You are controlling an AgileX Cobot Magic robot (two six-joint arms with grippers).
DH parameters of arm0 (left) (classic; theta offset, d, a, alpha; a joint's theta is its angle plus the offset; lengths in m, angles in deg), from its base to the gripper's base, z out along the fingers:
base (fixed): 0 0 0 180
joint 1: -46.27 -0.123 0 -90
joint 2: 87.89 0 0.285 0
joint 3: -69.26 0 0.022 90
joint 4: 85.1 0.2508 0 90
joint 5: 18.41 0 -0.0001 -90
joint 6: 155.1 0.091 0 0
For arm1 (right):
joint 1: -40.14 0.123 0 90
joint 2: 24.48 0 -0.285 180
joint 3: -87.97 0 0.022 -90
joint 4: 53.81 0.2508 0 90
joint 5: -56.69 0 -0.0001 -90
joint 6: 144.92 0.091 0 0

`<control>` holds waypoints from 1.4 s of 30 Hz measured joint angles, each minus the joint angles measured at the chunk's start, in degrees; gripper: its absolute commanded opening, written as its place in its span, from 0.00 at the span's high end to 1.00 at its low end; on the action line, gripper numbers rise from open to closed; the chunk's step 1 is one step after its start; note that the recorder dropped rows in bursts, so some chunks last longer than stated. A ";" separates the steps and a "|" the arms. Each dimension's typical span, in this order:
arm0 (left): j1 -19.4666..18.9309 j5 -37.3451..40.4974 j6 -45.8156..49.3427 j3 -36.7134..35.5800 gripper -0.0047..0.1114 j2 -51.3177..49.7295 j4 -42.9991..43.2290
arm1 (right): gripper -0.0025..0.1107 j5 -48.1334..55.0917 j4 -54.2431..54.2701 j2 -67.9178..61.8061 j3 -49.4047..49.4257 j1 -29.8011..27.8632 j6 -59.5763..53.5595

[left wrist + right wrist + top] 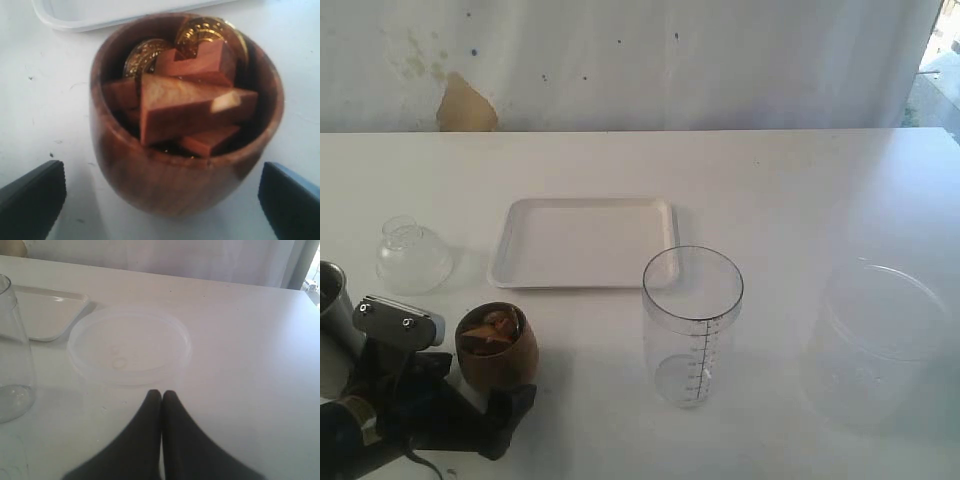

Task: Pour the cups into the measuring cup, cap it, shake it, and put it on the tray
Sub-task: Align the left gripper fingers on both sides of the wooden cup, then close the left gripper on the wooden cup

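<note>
The brown wooden cup (497, 345) (185, 150) stands at the front left, filled with wooden blocks and gold coins. My left gripper (161, 170) is open, one finger on each side of this cup, with a gap to it on both sides. The steel tumbler (332, 298) stands at the left edge, behind the arm. The clear measuring cup (692, 325) (12, 365) stands upright and looks empty. The clear cap (412, 256) sits left of the white tray (585, 243) (45, 310). My right gripper (161, 394) is shut on nothing, just short of the wide container.
A wide unmarked clear container (885, 345) (129, 345) stands at the right of the table. A white wall with a brown stain runs behind the table's far edge.
</note>
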 measured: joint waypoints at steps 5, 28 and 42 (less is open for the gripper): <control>0.00 0.00 0.11 0.00 0.05 0.00 0.00 | 0.98 0.00 0.00 0.00 0.00 0.00 0.00; 0.00 -0.62 1.41 0.00 0.05 0.00 0.00 | 0.98 0.00 0.00 0.00 0.00 0.00 0.00; 0.00 -0.62 1.41 0.00 0.05 0.00 0.00 | 0.98 0.00 0.00 0.00 0.00 0.00 0.00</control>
